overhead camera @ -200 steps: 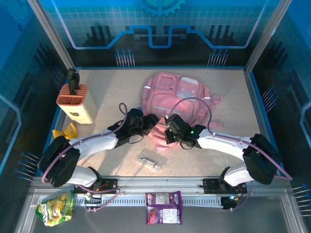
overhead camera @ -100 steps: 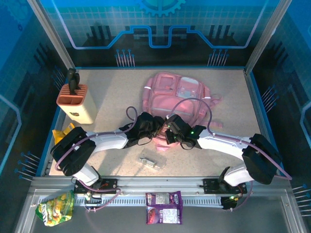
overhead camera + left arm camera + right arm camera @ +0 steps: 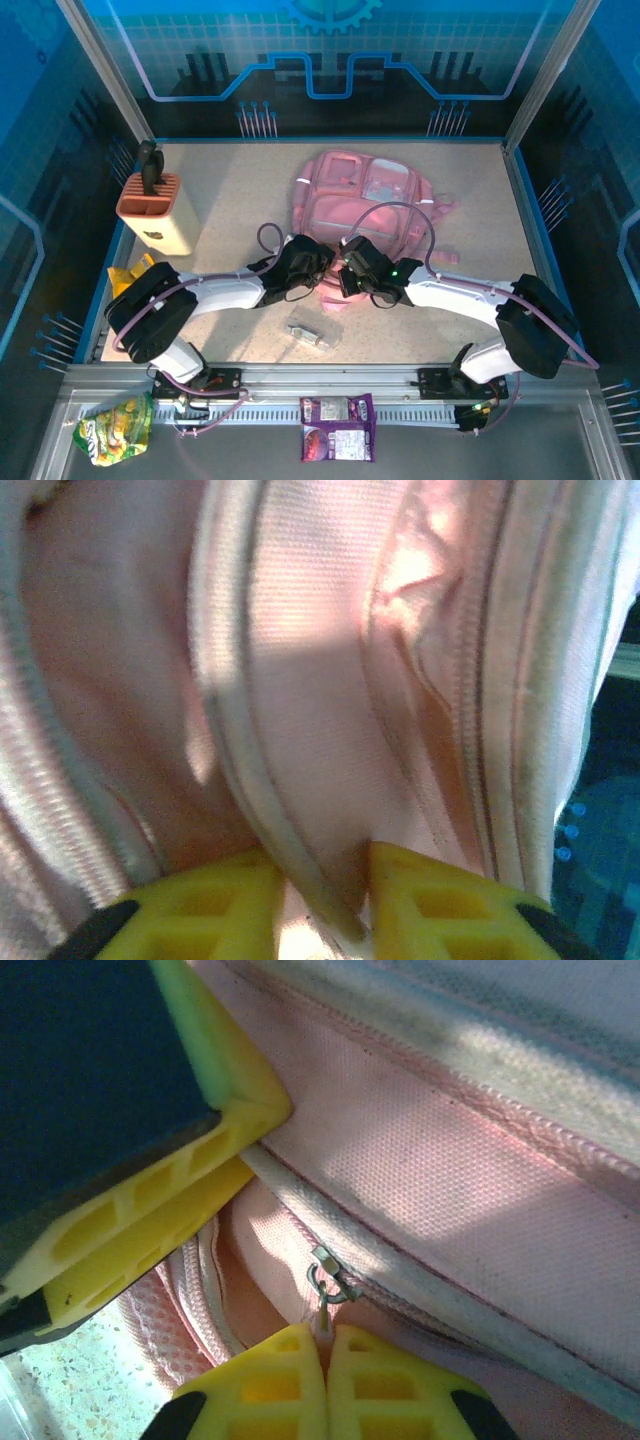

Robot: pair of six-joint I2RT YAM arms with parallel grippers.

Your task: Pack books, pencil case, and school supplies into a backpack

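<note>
- One pink backpack (image 3: pixel 360 195) lies on the table (image 3: pixel 220 200).
- The left gripper (image 3: pixel 320 868) pinches a fold of it.
- The right gripper (image 3: pixel 325 1352) is squeezed tight on one zipper pull (image 3: pixel 328 1285).
- One small clear thing (image 3: pixel 313 334) lies nearby, not touching the backpack.

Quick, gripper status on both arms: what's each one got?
left gripper: closed on a piped seam of the backpack.
right gripper: shut, pinching the backpack's zipper pull.
</note>
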